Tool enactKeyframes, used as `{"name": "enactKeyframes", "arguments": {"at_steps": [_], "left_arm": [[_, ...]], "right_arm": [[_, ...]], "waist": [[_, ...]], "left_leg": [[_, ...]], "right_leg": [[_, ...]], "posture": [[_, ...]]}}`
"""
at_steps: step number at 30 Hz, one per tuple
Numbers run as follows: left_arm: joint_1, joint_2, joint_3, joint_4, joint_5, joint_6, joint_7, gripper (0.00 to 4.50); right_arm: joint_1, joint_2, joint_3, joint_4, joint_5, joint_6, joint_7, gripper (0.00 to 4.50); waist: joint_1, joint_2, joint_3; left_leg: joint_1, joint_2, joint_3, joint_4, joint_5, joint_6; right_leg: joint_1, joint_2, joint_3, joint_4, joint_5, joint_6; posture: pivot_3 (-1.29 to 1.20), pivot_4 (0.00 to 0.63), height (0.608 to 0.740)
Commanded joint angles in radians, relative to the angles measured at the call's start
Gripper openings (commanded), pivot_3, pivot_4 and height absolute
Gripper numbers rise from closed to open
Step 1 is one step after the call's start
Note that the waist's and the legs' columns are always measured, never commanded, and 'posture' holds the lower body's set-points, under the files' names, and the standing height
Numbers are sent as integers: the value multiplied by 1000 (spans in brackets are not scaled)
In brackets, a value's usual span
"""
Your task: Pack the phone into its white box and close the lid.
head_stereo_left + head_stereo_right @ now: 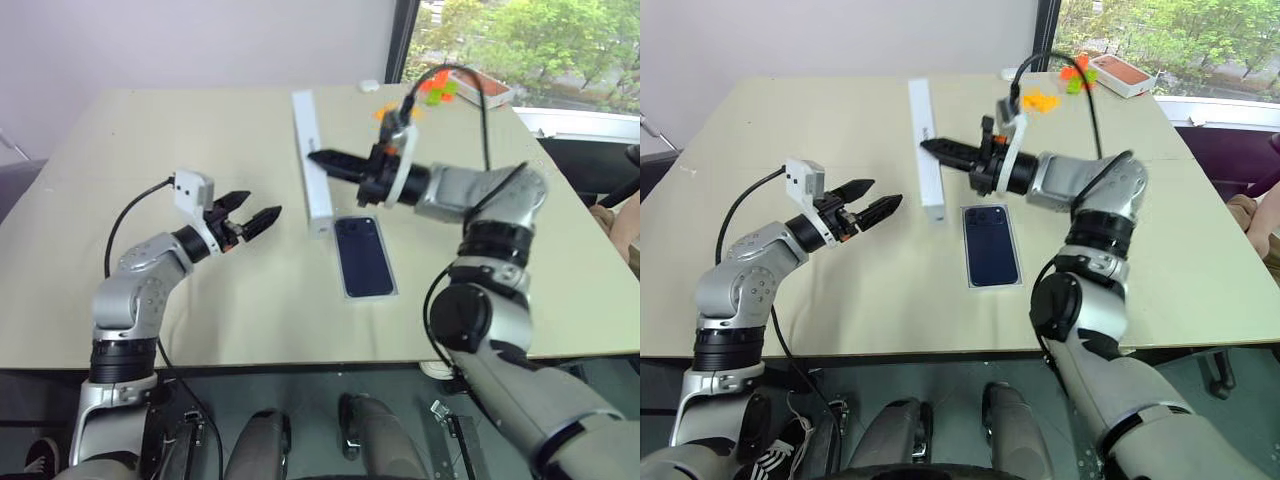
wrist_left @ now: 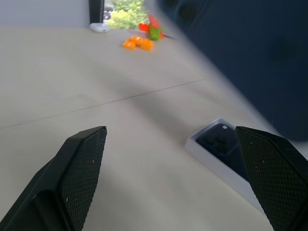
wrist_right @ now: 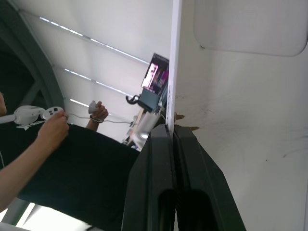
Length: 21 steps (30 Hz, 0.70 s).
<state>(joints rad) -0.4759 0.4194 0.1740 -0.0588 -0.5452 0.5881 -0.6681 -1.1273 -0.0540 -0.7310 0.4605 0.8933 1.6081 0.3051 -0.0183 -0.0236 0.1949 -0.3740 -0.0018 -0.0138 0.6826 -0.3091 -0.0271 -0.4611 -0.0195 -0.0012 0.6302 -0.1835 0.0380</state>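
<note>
Beige tabletop beside a window serves as the work surface, and the phone is taken as the landmark. It lies face down, already seated in the white box, whose rim shows as a thin pale border around it. The camera cluster sits at the phone's far end.

The lid is off the box. It is held up in the air on edge, turned upright, just left of the phone and running away from it toward the far side of the table. The right gripper reaches in above the phone's far end and is clamped tight on the lid's thin wall, fingers pressed together with only the card between them. The left gripper hangs well left of the phone, its two fingers spread wide and carrying nothing.

Handling judgement: the lid is a light, stiff card shell that should flex if pinched hard mid-wall and may swing in a one-point edge grip. The free claw would steady it best on the opposite long wall. The phone looks glossy and slippery, and is best left seated. The lid must come down hollow side first, square to the rim, or a corner could catch.

Small orange items lie well beyond the phone.
</note>
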Motion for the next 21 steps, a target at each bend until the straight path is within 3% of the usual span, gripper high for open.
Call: {"name": "enactKeyframes", "arguments": {"at_steps": [1,9,16,19,21], "left_arm": [[4,-1,15,-56,-37,6,2,4500],[33,2,14,-90,-71,21,-3,4500],[64,-14,-11,-86,-77,25,-10,4500],[91,-40,-55,-78,-67,32,-12,3753],[103,-52,-73,-83,-67,39,-7,2840]], "right_arm": [[34,36,-40,-44,160,6,-134,32],[223,104,8,-148,322,6,-351,32],[288,101,36,-167,389,6,-428,32],[299,86,29,-161,387,1,-438,0],[303,81,29,-161,393,-5,-445,0]], "waist": [[1,0,0],[-2,0,0],[-6,0,0],[-5,0,0],[-3,0,0]], "left_leg": [[0,0,0,0,0,0],[0,0,1,0,0,0],[1,2,2,0,0,0],[1,2,4,0,0,0],[0,2,4,0,0,0]], "right_leg": [[0,0,0,0,0,0],[0,2,1,-1,0,0],[0,5,1,-1,0,0],[0,6,1,-1,0,0],[0,6,1,-2,0,0]], "posture": [[0,150,740],[0,150,740],[0,150,740],[0,150,740],[0,150,740]]}}
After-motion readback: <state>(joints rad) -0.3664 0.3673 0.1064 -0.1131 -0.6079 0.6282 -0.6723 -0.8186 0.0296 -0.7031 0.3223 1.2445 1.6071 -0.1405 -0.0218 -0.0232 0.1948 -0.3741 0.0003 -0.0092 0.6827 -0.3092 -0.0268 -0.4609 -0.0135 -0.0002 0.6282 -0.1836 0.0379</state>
